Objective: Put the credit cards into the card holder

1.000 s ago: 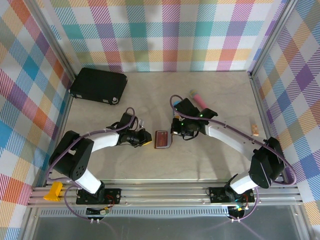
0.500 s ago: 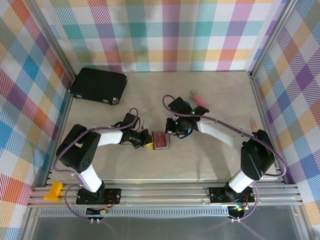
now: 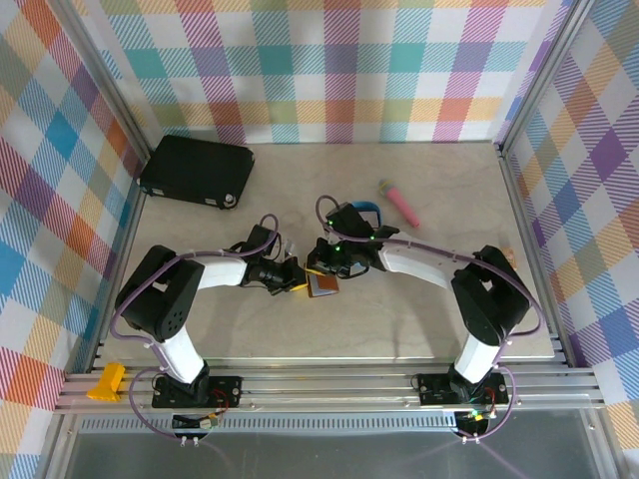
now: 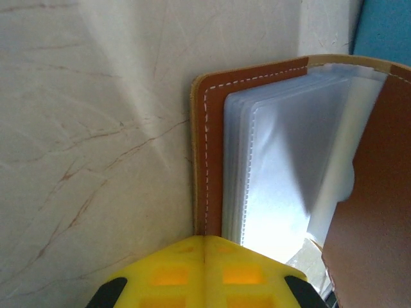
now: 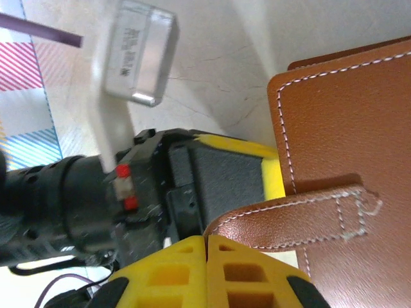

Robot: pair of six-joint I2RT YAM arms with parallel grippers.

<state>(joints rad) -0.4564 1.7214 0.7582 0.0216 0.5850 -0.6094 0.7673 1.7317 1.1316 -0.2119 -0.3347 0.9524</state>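
The brown leather card holder (image 3: 321, 285) lies mid-table between both grippers. My right gripper (image 3: 321, 263) is shut on its snap tab (image 5: 289, 215), with the yellow fingertips (image 5: 207, 239) closed at the tab's end. The cover (image 4: 379, 192) stands lifted, baring clear pale pockets (image 4: 282, 160). Pressed together with nothing between the fingers, my left gripper (image 4: 204, 239) touches the holder's stitched near edge (image 4: 209, 160); in the top view it sits at the holder's left side (image 3: 293, 280). The credit cards are out of view.
A large black case (image 3: 197, 170) lies at the back left. A pink stick (image 3: 399, 203) rests at the back, right of centre, beside a blue tray (image 3: 367, 208) partly hidden by the right arm. Metal rails edge the table.
My right gripper has moved left over the card holder, drawing the tab and lowering the cover. The left gripper has closed and now touches the holder's left edge.
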